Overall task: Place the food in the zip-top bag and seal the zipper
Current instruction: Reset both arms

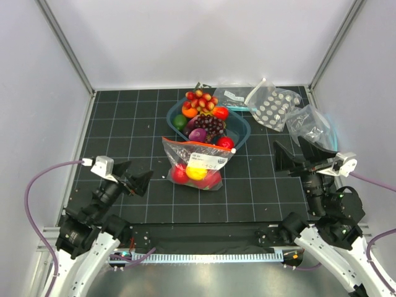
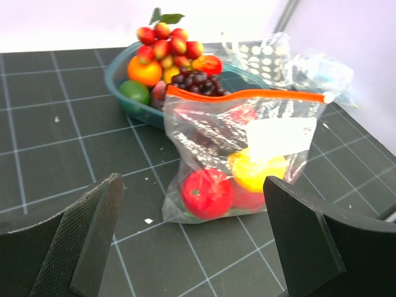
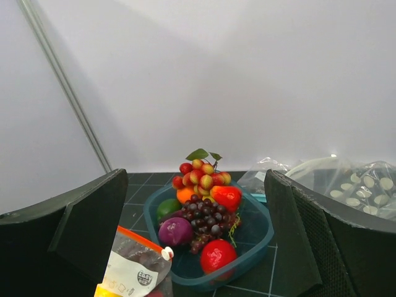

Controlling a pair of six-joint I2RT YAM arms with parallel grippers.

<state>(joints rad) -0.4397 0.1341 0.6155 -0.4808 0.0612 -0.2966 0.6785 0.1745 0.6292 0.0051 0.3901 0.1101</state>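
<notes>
The zip-top bag lies in the middle of the mat, its top leaning against a teal basket. Red food and yellow food sit inside the bag. The orange-red zipper runs along its top in one line, with a white slider at the right end. More food fills the basket: dark grapes, a red fruit, a purple one. My left gripper hangs open and empty left of the bag. My right gripper stands open and empty to the right of the basket.
A clear pouch of white discs and another clear pouch lie at the back right. A third pouch with a teal strip lies behind the basket. White walls and metal posts close in the mat on three sides.
</notes>
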